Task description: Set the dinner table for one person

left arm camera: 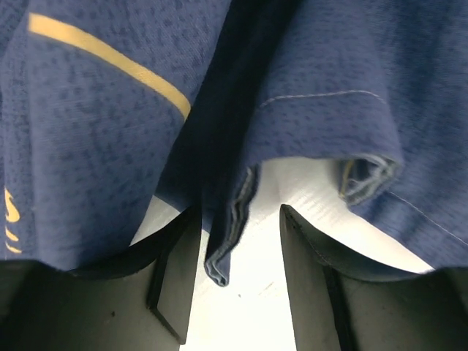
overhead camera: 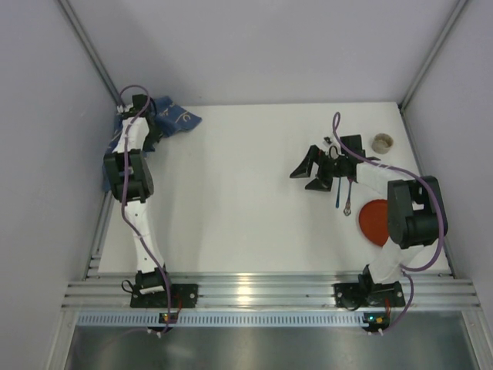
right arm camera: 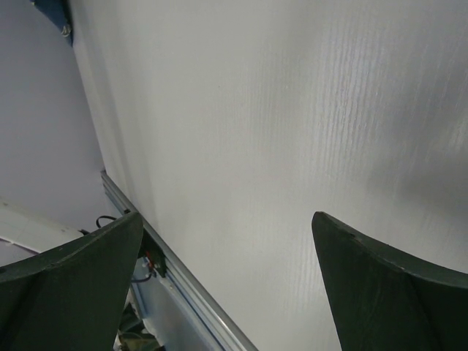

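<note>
The white dinner table (overhead camera: 246, 208) carries a crumpled blue cloth placemat (overhead camera: 176, 116) in its far left corner. My left gripper (overhead camera: 152, 122) is over that cloth. In the left wrist view it (left arm camera: 238, 212) is open, and a hanging fold of the placemat (left arm camera: 219, 248) sits between its fingers without being clamped. My right gripper (overhead camera: 308, 176) is open and empty over bare table right of the middle. The right wrist view shows it (right arm camera: 227, 219) above plain white tabletop (right arm camera: 292, 110). A red plate (overhead camera: 374, 222), blue-handled cutlery (overhead camera: 340, 193) and a small beige cup (overhead camera: 383, 142) lie at the right.
The ribbed aluminium rail (overhead camera: 269, 291) runs along the near edge and also shows in the right wrist view (right arm camera: 183, 281). Grey walls close in the table at the left, back and right. The right arm's purple cable (overhead camera: 347, 150) loops above the cutlery.
</note>
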You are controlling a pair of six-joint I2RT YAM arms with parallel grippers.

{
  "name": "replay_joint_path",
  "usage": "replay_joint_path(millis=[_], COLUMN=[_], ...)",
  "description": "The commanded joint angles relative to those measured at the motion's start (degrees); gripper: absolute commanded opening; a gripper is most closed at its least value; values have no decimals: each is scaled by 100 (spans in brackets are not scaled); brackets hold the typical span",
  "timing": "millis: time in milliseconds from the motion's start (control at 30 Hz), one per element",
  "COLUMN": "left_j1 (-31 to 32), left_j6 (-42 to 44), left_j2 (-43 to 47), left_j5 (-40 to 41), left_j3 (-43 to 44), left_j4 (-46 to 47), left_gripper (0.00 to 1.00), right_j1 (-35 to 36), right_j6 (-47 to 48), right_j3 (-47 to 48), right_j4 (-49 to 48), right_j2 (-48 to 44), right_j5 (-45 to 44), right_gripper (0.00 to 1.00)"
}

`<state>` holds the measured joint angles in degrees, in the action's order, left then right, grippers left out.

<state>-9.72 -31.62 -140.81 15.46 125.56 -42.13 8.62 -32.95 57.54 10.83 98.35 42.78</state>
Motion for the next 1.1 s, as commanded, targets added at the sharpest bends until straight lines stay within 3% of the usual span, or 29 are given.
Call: replay_joint_path(millis=[0, 100, 233, 267, 300, 500, 733, 967, 1067], left_j1=[-101, -127, -180, -180, -189, -180, 144, 1768, 2270], left_j6=[-29, 6, 24, 24, 33, 121, 208, 1270, 1334], left_j2=[-25, -69, -166, -166, -157, -78, 1106, 1934, 2154], left_j5=[18, -43, -193, -262, -289, -693, -1317, -1064, -1193], left_j3=[206, 232, 390, 399, 408, 312, -1030, -1482, -1587], left_j4=[-50, 12, 3, 12, 12, -41, 530, 233, -41], left_gripper=[52, 50, 21, 6, 0, 0, 0, 0, 0], right_j1=[43, 34, 43, 34, 34, 34, 52, 52, 34], right_j6=[157, 166, 149, 148, 148, 96, -62, -107, -106], right_j3=[82, 21, -41, -41, -41, -32, 117, 188, 161], right_j4=[-20, -11, 7, 7, 16, 77, 103, 349, 673], right_j2=[-87, -114, -123, -123, -140, -298, -465, -755, -1010], right_j5=[37, 19, 11, 19, 11, -25, -60, -209, -401], right_gripper=[100, 100, 100, 100, 100, 100, 100, 100, 100])
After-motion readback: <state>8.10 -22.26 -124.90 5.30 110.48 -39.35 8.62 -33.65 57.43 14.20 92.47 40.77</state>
